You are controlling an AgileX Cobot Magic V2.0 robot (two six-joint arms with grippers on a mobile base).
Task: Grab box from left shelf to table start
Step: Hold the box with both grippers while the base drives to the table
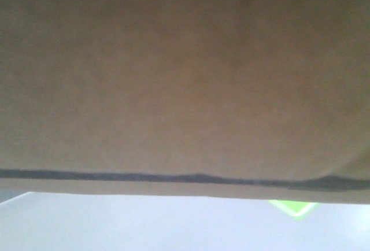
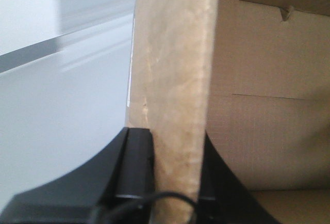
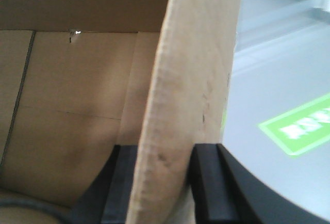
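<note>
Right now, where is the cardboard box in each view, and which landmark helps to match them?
Front-facing: the cardboard box fills the upper part, down to near the bottom.
Left wrist: its wall stands edge-on at centre, in the left gripper.
Right wrist: its wall stands edge-on at centre, in the right gripper.
Landmark: the green marking, under the box in front view, at right in right wrist view; not in left wrist.
</note>
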